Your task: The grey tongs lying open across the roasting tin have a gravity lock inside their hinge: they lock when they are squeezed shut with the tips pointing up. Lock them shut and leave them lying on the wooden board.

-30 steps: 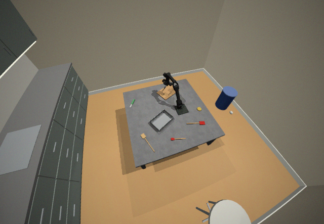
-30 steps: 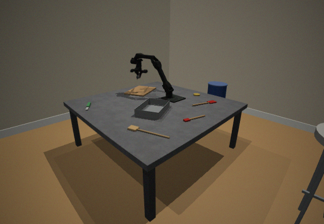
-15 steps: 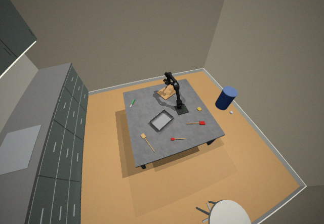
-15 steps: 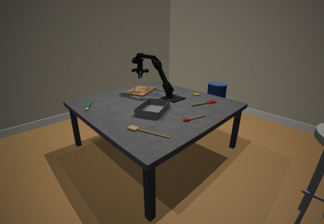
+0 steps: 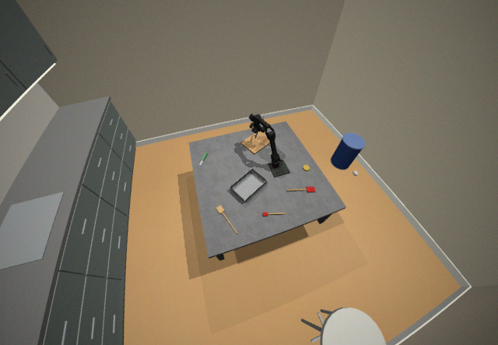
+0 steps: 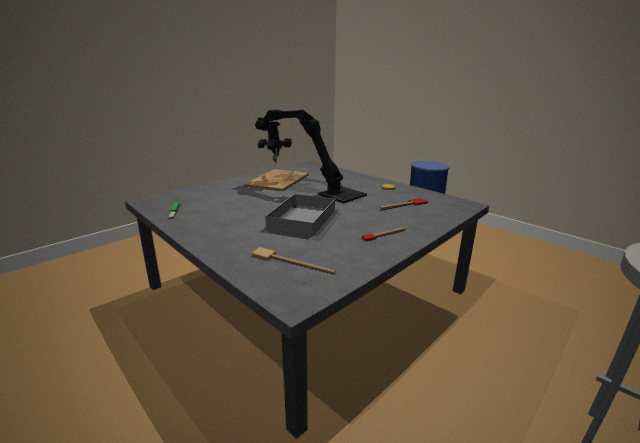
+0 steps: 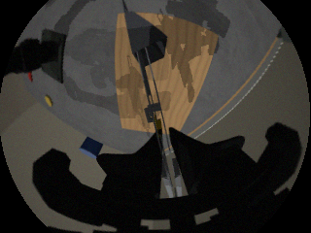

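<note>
Tongs (image 5: 256, 135) (image 6: 275, 158) (image 7: 153, 112) clenched in my pincer (image 5: 256, 132) (image 6: 275, 153) (image 7: 165, 131), over the board (image 5: 254, 147) (image 6: 258, 183) (image 7: 204, 63); probably the placing step, lock unconfirmed, so next I'd check it, lower them flat and release.

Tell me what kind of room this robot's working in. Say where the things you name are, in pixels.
Probably a kitchen: there's a long counter (image 5: 86, 110) over drawers (image 5: 98, 164), a roasting tin (image 5: 230, 188) (image 6: 289, 225) on the table (image 5: 277, 228) (image 6: 217, 231), and a wooden board (image 5: 254, 149) (image 6: 253, 183) (image 7: 194, 78).

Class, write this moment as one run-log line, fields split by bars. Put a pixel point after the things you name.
gripper (image 5: 256, 135) (image 6: 275, 155) (image 7: 165, 131): shut on tongs (image 7: 152, 87) | tongs: above wooden board (image 5: 251, 146) (image 6: 263, 182) (image 7: 194, 73) | roasting tin (image 5: 248, 186) (image 6: 300, 216): empty
</note>
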Tool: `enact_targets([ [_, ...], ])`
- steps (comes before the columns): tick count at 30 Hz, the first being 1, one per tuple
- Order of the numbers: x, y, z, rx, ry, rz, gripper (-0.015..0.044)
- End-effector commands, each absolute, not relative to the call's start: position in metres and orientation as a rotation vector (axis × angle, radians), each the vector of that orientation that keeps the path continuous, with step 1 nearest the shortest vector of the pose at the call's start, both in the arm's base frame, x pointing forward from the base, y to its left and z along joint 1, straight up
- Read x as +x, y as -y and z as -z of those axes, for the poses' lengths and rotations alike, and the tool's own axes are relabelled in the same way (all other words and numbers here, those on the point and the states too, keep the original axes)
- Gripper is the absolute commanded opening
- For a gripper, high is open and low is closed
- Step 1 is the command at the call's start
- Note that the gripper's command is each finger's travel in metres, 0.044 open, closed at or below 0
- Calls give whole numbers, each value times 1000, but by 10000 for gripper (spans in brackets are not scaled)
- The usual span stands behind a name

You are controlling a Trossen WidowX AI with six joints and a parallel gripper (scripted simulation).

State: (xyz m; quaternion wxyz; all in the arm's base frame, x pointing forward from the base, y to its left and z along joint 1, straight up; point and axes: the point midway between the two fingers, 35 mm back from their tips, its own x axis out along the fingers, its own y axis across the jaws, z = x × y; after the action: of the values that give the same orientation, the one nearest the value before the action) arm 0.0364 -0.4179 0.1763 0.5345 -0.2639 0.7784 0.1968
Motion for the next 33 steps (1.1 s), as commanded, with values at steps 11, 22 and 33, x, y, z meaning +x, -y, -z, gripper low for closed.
enact_targets([
  [11,41,419,-174,-724,-2177,-403,-150],
  [22,49,412,-177,-805,-2413,-301,-150],
  [33,57,394,-185,-881,-2632,-146,-150],
])
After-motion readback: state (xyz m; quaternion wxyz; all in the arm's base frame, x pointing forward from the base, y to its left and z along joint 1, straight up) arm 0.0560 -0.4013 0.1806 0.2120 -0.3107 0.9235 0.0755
